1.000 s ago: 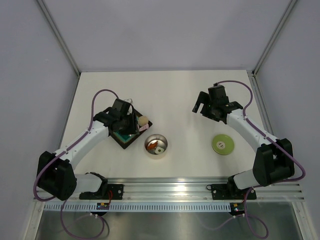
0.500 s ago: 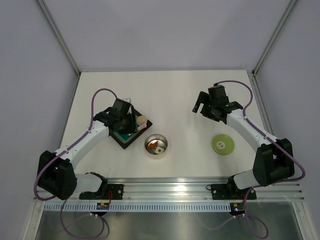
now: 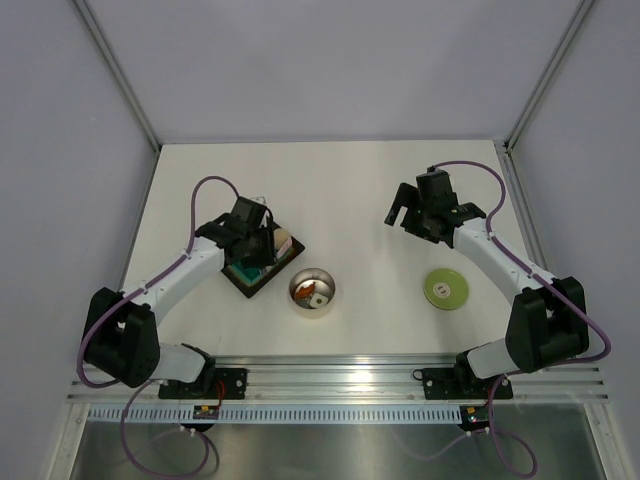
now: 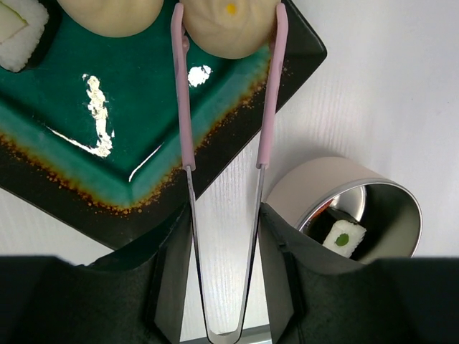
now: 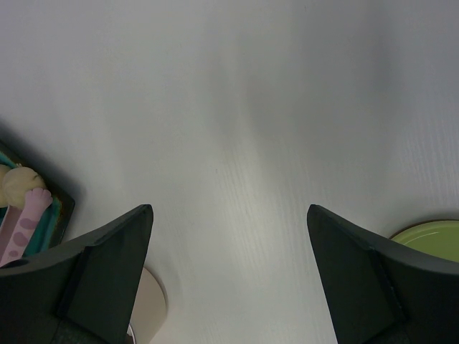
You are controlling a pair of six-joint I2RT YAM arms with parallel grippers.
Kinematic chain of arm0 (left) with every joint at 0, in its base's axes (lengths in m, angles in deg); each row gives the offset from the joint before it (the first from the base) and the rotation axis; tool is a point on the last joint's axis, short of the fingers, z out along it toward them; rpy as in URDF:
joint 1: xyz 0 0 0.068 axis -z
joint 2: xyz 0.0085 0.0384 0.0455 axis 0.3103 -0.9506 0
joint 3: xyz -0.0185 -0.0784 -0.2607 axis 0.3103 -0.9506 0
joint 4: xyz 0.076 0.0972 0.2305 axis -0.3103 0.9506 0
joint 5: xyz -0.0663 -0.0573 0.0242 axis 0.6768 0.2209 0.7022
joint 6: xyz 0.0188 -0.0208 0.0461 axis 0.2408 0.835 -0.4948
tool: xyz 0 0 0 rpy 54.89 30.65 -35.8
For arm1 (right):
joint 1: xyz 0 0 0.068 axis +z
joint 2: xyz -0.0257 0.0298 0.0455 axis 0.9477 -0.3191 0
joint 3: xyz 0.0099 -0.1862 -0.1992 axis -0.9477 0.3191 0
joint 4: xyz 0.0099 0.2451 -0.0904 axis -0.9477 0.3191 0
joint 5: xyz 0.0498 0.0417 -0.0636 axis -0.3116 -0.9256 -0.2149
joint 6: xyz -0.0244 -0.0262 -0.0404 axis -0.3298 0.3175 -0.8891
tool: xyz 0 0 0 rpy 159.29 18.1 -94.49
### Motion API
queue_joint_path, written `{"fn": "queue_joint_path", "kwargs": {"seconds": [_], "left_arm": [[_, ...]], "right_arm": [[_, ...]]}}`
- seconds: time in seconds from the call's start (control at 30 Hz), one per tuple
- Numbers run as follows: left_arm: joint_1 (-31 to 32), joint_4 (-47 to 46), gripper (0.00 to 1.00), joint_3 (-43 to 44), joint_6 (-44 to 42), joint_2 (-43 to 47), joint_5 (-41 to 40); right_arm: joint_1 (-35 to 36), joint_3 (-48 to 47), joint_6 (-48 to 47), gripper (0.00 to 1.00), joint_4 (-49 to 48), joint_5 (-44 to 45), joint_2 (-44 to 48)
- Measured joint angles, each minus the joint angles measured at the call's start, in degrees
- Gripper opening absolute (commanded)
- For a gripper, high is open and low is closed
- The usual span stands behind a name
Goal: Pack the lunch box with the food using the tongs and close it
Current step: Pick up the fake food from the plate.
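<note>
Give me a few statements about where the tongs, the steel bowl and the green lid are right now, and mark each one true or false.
1. The tongs in the left gripper have their tips on either side of a beige bun on the tray. True.
2. The lunch box is empty. False: a white cube lies inside.
3. The lid sits on the lunch box. False: it lies on the table, apart from it.
4. The right gripper is open and empty. True.

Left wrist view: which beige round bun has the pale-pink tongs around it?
The beige bun with the yellow dot, by the dark tray's corner; the pale-pink tongs straddle it. The plain bun lies outside them.
</note>
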Motion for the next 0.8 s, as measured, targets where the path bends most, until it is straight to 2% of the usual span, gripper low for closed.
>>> {"fn": "queue_joint_path", "kwargs": {"seconds": [0.07,0.23,0.27,0.43,0.6,0.8], "left_arm": [[0.0,-0.1,0.34,0.0,0.0,-0.4,0.0],[0.0,0.1,0.02,0.0,0.1,-0.4,-0.3],[0.0,0.4,0.0,0.0,0.0,-0.3,-0.4],[0.0,4.5,0.0,0.0,-0.2,2.8,-1.1],[0.0,10.7,0.0,1.4,-2.5,10.4,-1.0],[0.0,17.2,0.0,3.3,-7.3,17.8,3.5]], "right_arm": [[0.0,0.0,0.0,0.96,0.0,0.0,0.0],[0.0,0.0,0.0,0.96,0.0,0.0,0.0],[0.0,0.0,0.0,0.96,0.0,0.0,0.0],[0.0,0.0,0.0,0.96,0.0,0.0,0.0],[0.0,0.0,0.0,0.96,0.0,0.0,0.0],[0.0,0.0,0.0,0.96,0.0,0.0,0.0]]}}
